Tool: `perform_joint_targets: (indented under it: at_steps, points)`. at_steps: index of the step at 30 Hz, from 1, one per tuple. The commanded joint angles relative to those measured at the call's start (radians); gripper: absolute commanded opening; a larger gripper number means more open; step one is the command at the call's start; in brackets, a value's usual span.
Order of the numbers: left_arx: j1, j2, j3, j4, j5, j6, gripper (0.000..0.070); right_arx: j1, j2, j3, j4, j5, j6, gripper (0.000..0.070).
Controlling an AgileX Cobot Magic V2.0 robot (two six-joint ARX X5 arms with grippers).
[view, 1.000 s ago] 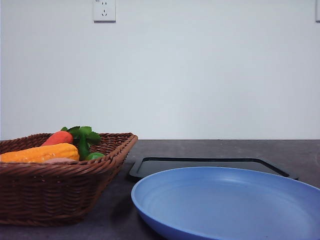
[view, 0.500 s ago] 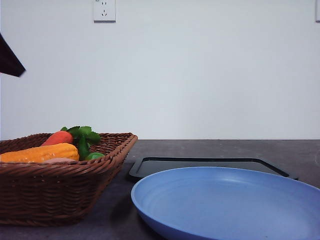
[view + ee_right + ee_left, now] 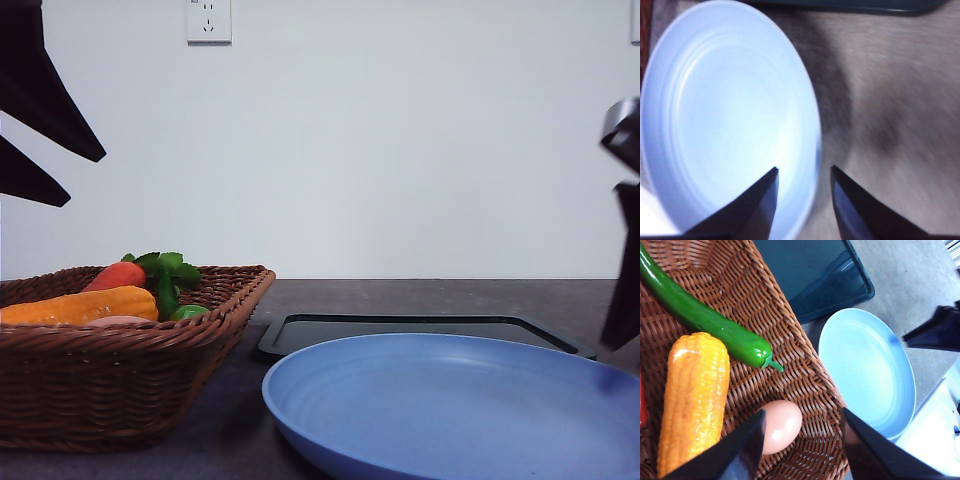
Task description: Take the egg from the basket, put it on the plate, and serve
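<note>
The egg (image 3: 781, 425) is brownish-pink and lies in the brown wicker basket (image 3: 790, 340) beside an orange corn cob (image 3: 695, 390). My left gripper (image 3: 803, 411) hangs open above the basket, with the egg just below and between its fingers, not touched. From the front, the left gripper (image 3: 88, 182) is high over the basket (image 3: 120, 380) at the left edge. The light-blue plate (image 3: 450, 410) is bare and sits right of the basket. My right gripper (image 3: 804, 169) is open above the plate's (image 3: 730, 115) rim, and it stands at the right edge (image 3: 624, 230) in the front view.
A green pepper (image 3: 710, 322) and a carrot (image 3: 115, 276) with green leaves share the basket with the corn. A flat black tray (image 3: 420, 328) lies just behind the plate. The dark tabletop (image 3: 890, 100) stretches to the plate's right.
My left gripper has come down into the front view at the upper left. The right gripper has appeared at the right edge. Basket, plate and tray have not moved.
</note>
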Motion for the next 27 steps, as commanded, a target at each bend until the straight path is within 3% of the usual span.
perform_joint_targets:
  at_steps: [1,6,13,16,21,27]
  points:
    - [-0.004,0.008,0.016,0.014,0.003,0.015,0.0315,0.013,0.039,-0.001,0.03,0.002,0.027,0.0215]
    - [-0.004,0.008,0.016,0.016,0.003,0.015,0.0315,0.037,0.122,-0.001,0.078,0.004,0.036,0.02]
    - [-0.004,0.008,0.016,0.018,0.003,0.016,0.0315,0.037,0.144,-0.001,0.098,0.003,0.049,0.0001]
    - [-0.004,0.008,0.016,0.018,0.003,0.016,0.0337,0.036,0.143,-0.001,0.09,0.003,0.05,0.0]
    - [-0.005,0.008,0.017,0.016,-0.005,0.019,0.0446,0.03,0.114,0.003,0.037,0.0,0.049,0.0]
    - [-0.06,0.022,0.047,-0.044,-0.058,0.121,0.0447,0.016,0.004,0.003,-0.05,-0.005,0.049,0.0]
